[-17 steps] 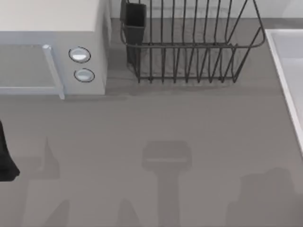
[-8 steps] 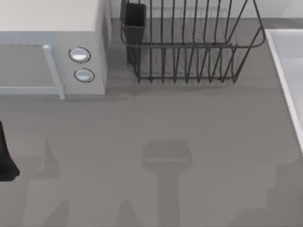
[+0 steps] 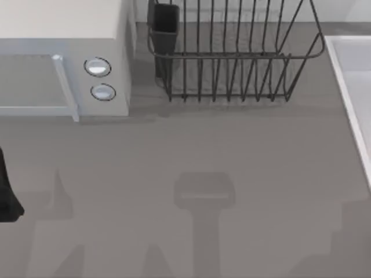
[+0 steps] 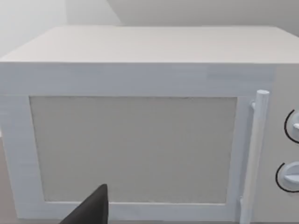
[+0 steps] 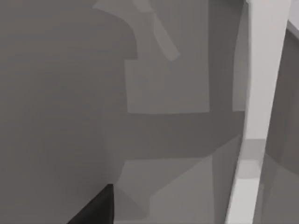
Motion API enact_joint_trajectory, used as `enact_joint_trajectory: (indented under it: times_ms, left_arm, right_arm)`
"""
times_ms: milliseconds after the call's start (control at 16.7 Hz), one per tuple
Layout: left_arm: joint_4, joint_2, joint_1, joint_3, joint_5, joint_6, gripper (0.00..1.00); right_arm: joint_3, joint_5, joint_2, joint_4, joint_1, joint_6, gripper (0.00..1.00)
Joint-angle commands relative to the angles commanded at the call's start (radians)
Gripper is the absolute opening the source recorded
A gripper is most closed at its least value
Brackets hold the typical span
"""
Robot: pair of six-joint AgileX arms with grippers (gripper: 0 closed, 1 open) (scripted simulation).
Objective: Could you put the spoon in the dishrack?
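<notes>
The dishrack (image 3: 232, 58) stands at about twelve o'clock on the desk (image 3: 232, 156), its dark utensil cup (image 3: 165, 26) at the corner nearest the microwave (image 3: 64, 58). The upright tines and flared sides leave the basket open from above, which suits a drop from overhead. No spoon can be made out in any view, so where it lies cannot be told; judging from this, the task is at its start, with the spoon still to be found and gripped.

The cream microwave sits at ten to eleven o'clock, just beside the rack, its two round knobs (image 3: 97, 67) facing the open desk and its door handle (image 4: 254, 154) upright in the left wrist view. At three o'clock a pale raised edge (image 3: 348, 98) runs along the desk's right side; the right wrist view looks down on the same edge (image 5: 254, 93).

The left arm (image 3: 7, 197) shows as a dark shape at nine o'clock by the desk's left edge, facing the microwave door. A dark tip (image 4: 91, 210) rises into the left wrist view and another tip (image 5: 96, 207) into the right wrist view; whether either set of fingers is wide or narrow cannot be told.
</notes>
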Motion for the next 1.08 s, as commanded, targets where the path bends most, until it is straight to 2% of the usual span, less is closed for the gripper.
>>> enact_joint_trajectory:
  times_ms: [780, 1080]
  left_arm:
    - [0.000, 0.000, 0.000, 0.000, 0.000, 0.000, 1.00]
    - [0.000, 0.000, 0.000, 0.000, 0.000, 0.000, 1.00]
  right_arm:
    - [0.000, 0.000, 0.000, 0.000, 0.000, 0.000, 0.02]
    - [0.000, 0.000, 0.000, 0.000, 0.000, 0.000, 0.00]
